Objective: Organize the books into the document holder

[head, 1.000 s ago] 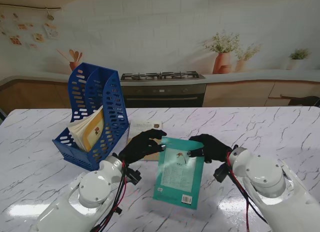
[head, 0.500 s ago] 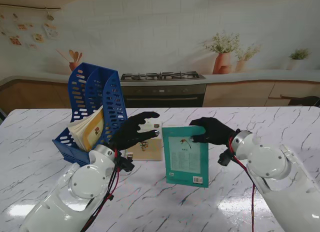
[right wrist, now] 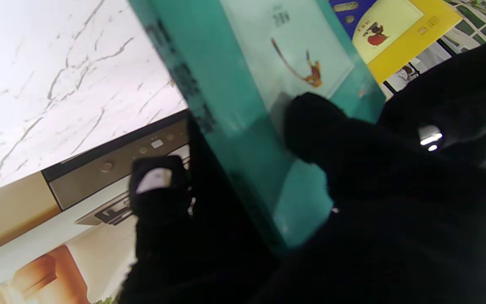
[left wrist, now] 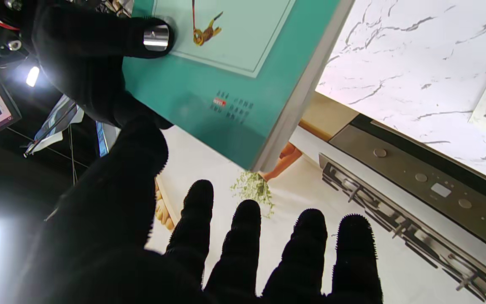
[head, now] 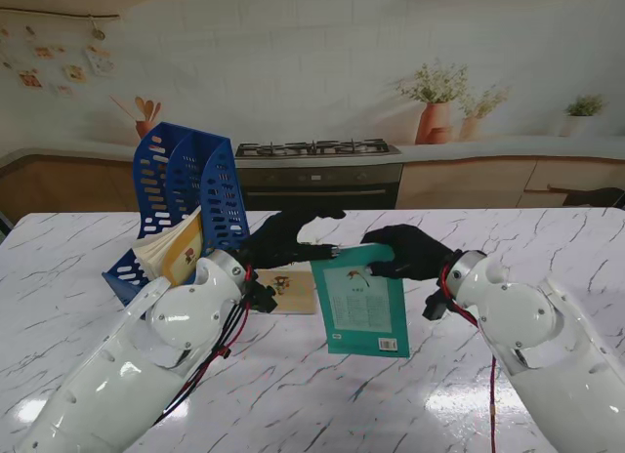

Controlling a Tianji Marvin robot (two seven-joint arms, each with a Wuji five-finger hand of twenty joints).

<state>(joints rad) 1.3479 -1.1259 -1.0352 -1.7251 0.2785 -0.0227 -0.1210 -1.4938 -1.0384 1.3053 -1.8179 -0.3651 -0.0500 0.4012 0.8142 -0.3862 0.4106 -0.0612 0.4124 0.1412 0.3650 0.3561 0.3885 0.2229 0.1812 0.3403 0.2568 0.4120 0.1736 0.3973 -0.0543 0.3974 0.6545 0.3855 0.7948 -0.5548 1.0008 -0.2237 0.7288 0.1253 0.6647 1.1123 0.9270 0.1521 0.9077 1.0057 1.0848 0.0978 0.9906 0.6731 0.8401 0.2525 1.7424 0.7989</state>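
My right hand (head: 408,254) is shut on the top edge of a teal book (head: 359,311) and holds it upright over the table's middle. In the right wrist view the thumb (right wrist: 310,122) presses the teal book's (right wrist: 243,97) cover, with the other fingers behind it. My left hand (head: 288,240) hovers open with fingers spread (left wrist: 247,249) beside the teal book's (left wrist: 234,76) upper left corner; contact cannot be told. The blue document holder (head: 181,180) stands at the left with a yellow-covered book (head: 174,256) leaning inside it.
A tan book (head: 291,290) lies flat on the marble table (head: 508,248) between the holder and the teal book, partly behind my left arm. The wall behind the table is a kitchen backdrop with a stove and potted plants.
The right hand has raised the teal book from a low tilt to upright. The left arm has lifted, its hand now higher, farther from me, near the book's top.
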